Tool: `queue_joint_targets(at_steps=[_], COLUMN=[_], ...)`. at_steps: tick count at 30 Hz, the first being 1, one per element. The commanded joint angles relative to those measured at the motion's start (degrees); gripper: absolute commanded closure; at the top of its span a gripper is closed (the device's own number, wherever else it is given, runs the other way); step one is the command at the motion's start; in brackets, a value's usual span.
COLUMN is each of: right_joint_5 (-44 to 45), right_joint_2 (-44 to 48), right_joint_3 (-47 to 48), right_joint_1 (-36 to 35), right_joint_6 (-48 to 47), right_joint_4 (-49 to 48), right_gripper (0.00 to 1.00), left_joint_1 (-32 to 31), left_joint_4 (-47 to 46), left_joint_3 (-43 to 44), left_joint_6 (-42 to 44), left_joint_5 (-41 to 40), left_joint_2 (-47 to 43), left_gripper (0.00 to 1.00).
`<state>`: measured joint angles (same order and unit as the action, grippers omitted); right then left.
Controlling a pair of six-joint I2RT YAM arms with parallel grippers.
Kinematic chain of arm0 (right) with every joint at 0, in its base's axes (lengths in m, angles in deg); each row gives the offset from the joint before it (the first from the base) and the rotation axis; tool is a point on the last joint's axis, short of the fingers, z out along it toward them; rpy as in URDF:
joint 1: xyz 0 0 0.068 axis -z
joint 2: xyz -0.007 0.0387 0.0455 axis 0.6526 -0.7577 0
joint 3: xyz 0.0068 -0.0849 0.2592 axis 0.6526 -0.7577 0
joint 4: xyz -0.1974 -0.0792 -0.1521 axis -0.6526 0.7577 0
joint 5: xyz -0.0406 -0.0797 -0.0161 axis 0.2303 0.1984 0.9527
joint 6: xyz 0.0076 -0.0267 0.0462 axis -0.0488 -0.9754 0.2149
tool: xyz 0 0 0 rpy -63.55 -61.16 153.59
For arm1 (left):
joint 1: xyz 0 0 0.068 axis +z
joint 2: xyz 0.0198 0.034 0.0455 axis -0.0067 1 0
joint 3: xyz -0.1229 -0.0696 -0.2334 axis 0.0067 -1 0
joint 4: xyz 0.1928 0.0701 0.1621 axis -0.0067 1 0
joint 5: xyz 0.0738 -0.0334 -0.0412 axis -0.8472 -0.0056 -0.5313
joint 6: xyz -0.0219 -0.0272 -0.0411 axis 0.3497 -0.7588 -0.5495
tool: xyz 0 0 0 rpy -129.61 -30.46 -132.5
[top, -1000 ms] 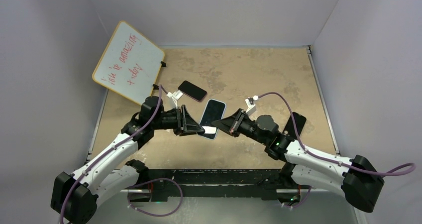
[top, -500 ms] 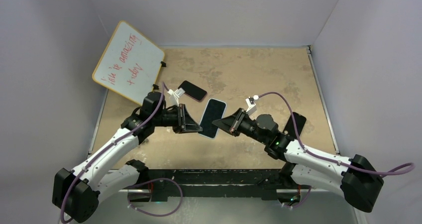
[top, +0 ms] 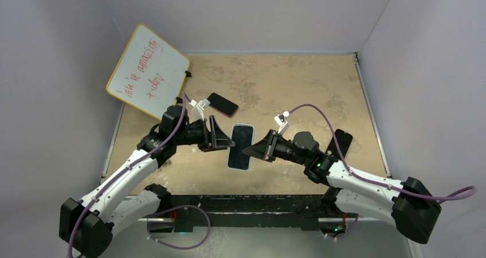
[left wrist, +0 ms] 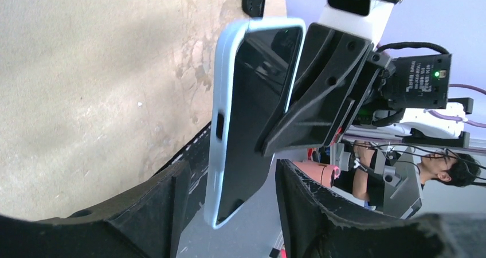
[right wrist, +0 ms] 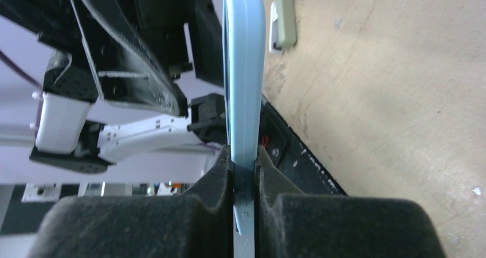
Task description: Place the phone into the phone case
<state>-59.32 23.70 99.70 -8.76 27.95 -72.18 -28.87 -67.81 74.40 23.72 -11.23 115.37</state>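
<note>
A dark-screened phone [top: 240, 146] sits inside a light blue case [left wrist: 226, 103] and is held above the table between both arms. My right gripper [top: 254, 150] is shut on the case's edge; in the right wrist view [right wrist: 243, 161] both pads press the blue rim [right wrist: 243, 69]. My left gripper [top: 222, 140] is open. In the left wrist view [left wrist: 229, 180] its fingers stand on either side of the phone's end [left wrist: 252, 114] with a gap on each side. The right gripper [left wrist: 321, 109] shows behind the phone there.
A second dark phone [top: 222, 104] lies on the table behind the left gripper. A black flat object [top: 343, 140] lies by the right arm. A whiteboard [top: 148, 71] leans at the back left. A small beige block [right wrist: 283, 20] lies on the table.
The cased phone has moved nearer and turned straighter, carried in the right gripper. The left gripper has opened wider at the phone's left side.
</note>
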Motion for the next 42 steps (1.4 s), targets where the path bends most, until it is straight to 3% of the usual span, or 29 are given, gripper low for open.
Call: queue_joint_targets(at_steps=[1,4,10,13,15,17,20,25,36,42], right_joint_5=[-9.02,-11.24,-14.28,-14.21,-13.31,-12.64,-12.23,-12.4,-15.58,-12.93], right_joint_2=[-0.58,-1.58,-2.96,-3.93,-3.93,-3.47,-2.68,-0.6,-0.49,0.63], right_joint_3=[1.95,1.03,2.47,3.25,3.59,3.7,3.26,1.22,1.05,1.88], right_joint_1=[-0.16,-0.16,-0.15,-0.16,-0.15,-0.16,-0.15,-0.25,-0.2,-0.23], right_joint_6=[-2.08,-0.61,-1.26,-1.23,-1.64,-1.78,-1.56,-1.55,0.8,0.77], right_joint_4=[-11.47,-16.54,-16.5,-15.0,-12.97,-11.61,-10.4,-5.21,-2.25,2.46], right_gripper=[1.0,1.0,1.0,1.0,0.88,0.69,0.46,0.33,0.37,0.76], left_joint_1=[0.48,0.45,0.45,0.45,0.45,0.45,0.45,0.46,0.45,0.54], left_joint_4=[-8.41,-10.62,-19.28,-23.88,-26.08,-28.38,-32.24,-35.55,-39.89,-36.52], left_joint_3=[-0.69,-1.72,-5.13,-7.18,-8.26,-9.55,-11.06,-11.31,-11.54,-10.94], left_joint_6=[-2.97,-3.97,-8.75,-12.18,-14.05,-16.28,-18.86,-19.06,-17.08,-12.97], left_joint_5=[1.52,2.39,4.36,5.22,5.22,4.97,4.24,1.86,-2.35,-3.56], left_joint_2=[0.74,1.91,1.71,1.16,0.56,-0.1,-1.0,-1.77,-1.9,-0.42], left_gripper=[0.42,0.42,0.45,0.7,0.87,1.0,1.0,1.0,1.0,1.0])
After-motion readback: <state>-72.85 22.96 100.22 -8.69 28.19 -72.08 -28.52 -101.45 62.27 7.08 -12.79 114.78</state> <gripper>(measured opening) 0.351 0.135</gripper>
